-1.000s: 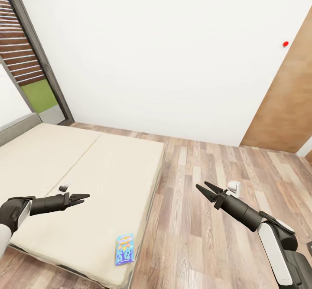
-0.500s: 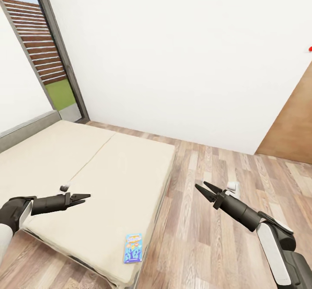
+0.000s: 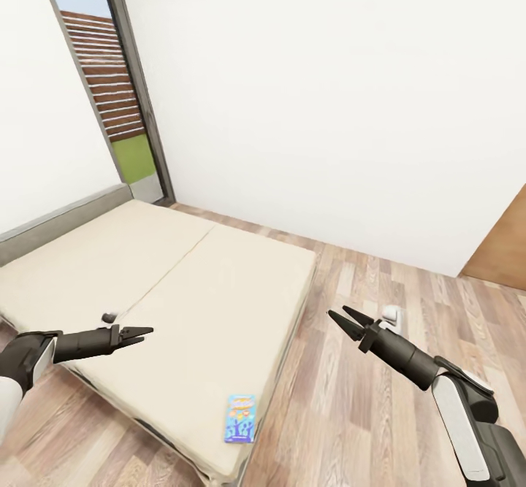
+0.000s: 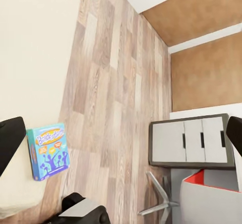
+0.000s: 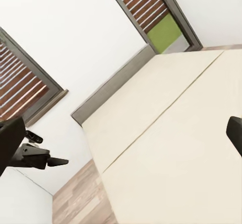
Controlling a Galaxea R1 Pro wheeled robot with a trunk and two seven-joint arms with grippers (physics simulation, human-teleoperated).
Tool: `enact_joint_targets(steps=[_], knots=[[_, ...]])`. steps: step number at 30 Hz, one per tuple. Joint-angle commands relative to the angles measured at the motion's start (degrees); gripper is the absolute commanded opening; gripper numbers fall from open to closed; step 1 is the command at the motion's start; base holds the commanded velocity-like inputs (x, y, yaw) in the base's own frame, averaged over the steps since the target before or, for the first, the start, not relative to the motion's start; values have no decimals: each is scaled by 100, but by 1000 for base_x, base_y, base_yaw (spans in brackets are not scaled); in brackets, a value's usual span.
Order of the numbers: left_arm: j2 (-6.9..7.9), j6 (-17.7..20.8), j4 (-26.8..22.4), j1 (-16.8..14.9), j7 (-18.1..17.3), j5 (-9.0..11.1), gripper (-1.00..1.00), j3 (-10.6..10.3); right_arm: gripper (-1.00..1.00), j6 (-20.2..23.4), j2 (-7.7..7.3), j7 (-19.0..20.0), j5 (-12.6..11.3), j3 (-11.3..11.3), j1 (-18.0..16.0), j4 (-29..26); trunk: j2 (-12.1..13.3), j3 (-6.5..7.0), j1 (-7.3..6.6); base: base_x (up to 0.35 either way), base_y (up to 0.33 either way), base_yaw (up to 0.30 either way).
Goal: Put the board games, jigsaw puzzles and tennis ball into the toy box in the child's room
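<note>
A small, mostly blue board game (image 3: pixel 240 418) lies flat on the beige bed (image 3: pixel 183 282), close to its near foot corner. In the left wrist view the same board game (image 4: pixel 49 151) sits at the mattress edge beside the wood floor. My left gripper (image 3: pixel 146 334) hovers over the near side of the bed, up and left of the game, open and holding nothing. My right gripper (image 3: pixel 337 313) hangs open over the floor beside the bed, also holding nothing. The right wrist view looks across the bed (image 5: pixel 171 133) to the left gripper (image 5: pixel 48 159).
A grey headboard (image 3: pixel 66 217) and a tall dark-framed window (image 3: pixel 120 100) stand at the far left, with a white wall behind the bed. A wooden panel (image 3: pixel 504 253) is at the right. The table's grey drawer section (image 4: pixel 191 141) stands on the plank floor (image 3: pixel 351 399).
The whole picture has shifted right as the camera turned left: more of the window and bed shows, less of the wooden panel. Both arms hold the same pose, still open.
</note>
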Motion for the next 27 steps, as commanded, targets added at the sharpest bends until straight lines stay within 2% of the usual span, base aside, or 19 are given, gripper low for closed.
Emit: enact_joint_targets(steps=[1, 13, 19, 27], knots=[[-5, 59, 0, -9, -26, -61, 100, 42, 100, 43, -2, 4, -37, -4, -3, -2, -11, -4, 4, 38, -50, 216], [-6, 58, 1, -8, 217, -47, 100, 43, 100, 44, 3, 4, -41, -2, -3, -2, -11, 75, 4, 98, -195, 216], [-7, 58, 2, -8, 242, -44, 100, 43, 100, 47, -2, 4, -41, -8, -3, -2, -11, 114, 4, 17, -71, 210], [-12, 58, 0, -7, 246, -44, 100, 42, 100, 51, -2, 4, -41, -8, -3, -2, -11, 135, 4, 2, -108, 94]])
